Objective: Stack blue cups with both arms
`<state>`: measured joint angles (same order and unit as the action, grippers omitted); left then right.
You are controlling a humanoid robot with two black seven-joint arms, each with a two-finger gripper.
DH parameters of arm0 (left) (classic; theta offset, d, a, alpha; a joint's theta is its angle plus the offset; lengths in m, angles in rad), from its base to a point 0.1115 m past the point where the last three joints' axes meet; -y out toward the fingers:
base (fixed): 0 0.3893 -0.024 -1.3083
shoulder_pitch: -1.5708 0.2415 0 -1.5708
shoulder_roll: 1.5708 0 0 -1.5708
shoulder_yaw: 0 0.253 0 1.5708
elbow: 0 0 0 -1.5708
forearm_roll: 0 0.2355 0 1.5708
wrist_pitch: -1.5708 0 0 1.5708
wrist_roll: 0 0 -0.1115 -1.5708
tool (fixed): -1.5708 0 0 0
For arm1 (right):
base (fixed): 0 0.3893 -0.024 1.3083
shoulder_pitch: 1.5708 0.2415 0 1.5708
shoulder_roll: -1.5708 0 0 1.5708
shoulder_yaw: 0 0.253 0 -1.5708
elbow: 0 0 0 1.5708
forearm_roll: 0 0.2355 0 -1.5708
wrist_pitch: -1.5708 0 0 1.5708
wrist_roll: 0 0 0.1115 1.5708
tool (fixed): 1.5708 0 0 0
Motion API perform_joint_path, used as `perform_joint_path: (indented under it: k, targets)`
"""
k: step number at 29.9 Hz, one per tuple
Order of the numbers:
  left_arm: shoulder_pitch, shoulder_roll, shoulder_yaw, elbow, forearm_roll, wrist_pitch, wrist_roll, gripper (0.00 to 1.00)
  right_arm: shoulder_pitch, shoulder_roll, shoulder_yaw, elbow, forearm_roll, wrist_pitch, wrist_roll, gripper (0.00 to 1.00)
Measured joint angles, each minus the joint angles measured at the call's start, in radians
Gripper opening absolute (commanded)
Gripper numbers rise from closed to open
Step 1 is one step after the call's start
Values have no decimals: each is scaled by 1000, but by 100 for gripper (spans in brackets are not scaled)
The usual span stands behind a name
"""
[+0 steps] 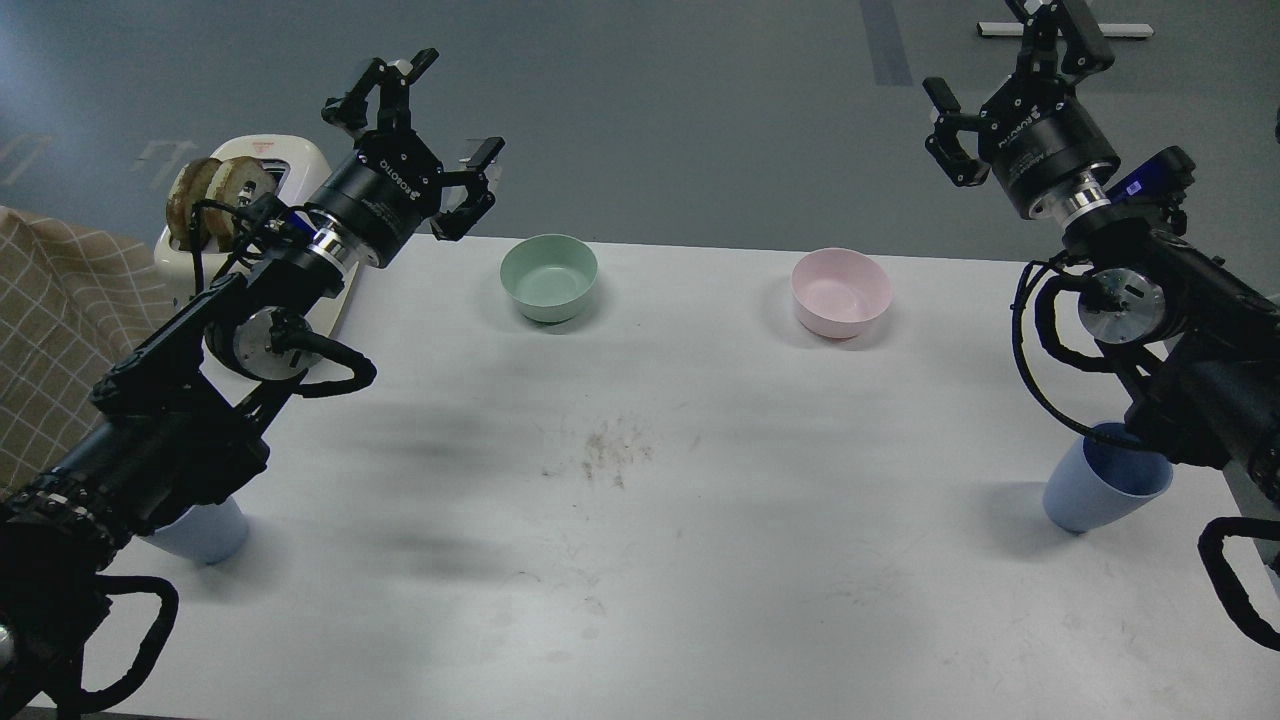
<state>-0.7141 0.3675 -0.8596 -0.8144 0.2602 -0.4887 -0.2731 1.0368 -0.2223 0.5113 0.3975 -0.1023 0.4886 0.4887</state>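
Observation:
One light-blue cup (1102,488) stands upright near the table's right edge, partly behind my right arm. The other blue cup (203,532) stands at the left front, mostly hidden under my left arm. My left gripper (412,130) is open and empty, raised above the table's back left, near the toaster. My right gripper (1005,62) is open and empty, raised high beyond the table's back right corner. Both grippers are far from the cups.
A mint-green bowl (549,277) and a pink bowl (840,291) sit near the back edge of the white table (640,560). A cream toaster (262,178) with two toast slices stands at the back left. A checked cloth (50,330) lies left of the table.

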Motion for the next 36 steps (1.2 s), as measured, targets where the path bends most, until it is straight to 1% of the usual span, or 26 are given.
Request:
perform_joint_path:
  k: [9,14,18,29,36]
  targets:
    - [11,8,4,-7,6,0,-8,98,-6,8,21,-35,13,0,0,100]
    - [36,12,2,-44,18,0,-10,98,-8,20,23,-59,13,0,0,100]
    - [44,13,-2,-52,25,0,-10,98,-8,34,24,-76,12,0,0,100]
    - [45,17,-3,-53,27,0,-10,98,-8,46,21,-80,11,0,0,100]
    - [43,47,-2,-54,31,0,-8,98,2,47,19,-80,9,0,0,100]
